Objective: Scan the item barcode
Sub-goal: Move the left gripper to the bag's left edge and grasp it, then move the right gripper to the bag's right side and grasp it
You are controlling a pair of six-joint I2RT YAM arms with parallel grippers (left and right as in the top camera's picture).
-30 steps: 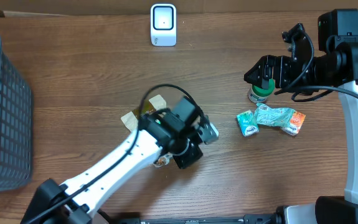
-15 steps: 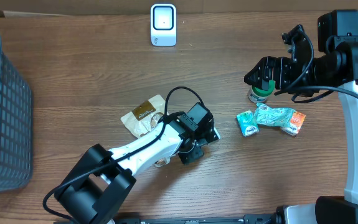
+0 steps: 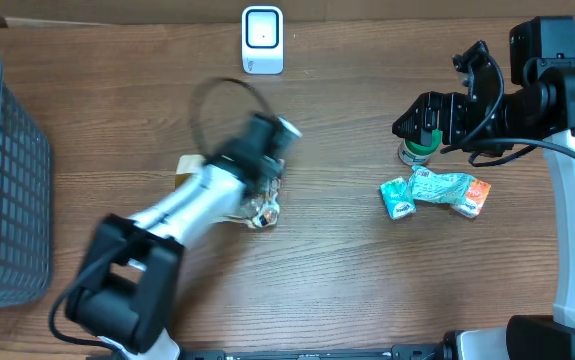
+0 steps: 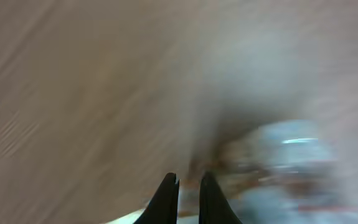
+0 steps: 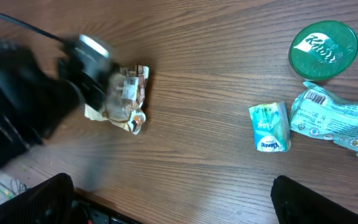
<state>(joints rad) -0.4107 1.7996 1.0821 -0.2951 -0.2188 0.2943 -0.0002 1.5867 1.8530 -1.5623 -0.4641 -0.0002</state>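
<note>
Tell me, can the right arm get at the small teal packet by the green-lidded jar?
Probably yes. The right gripper hangs open by the green-lidded jar, close to the small teal packet. Nothing covers the packet, though the larger teal packet lies close beside it.

Open tabletop separates the scanner from sachets.

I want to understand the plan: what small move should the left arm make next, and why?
Probably raise the left claw a little, to see whether the snack packet comes up with it. The claw is shut right at the packet, but blur hides any grip, and the white scanner stands apart near the far edge.
</note>
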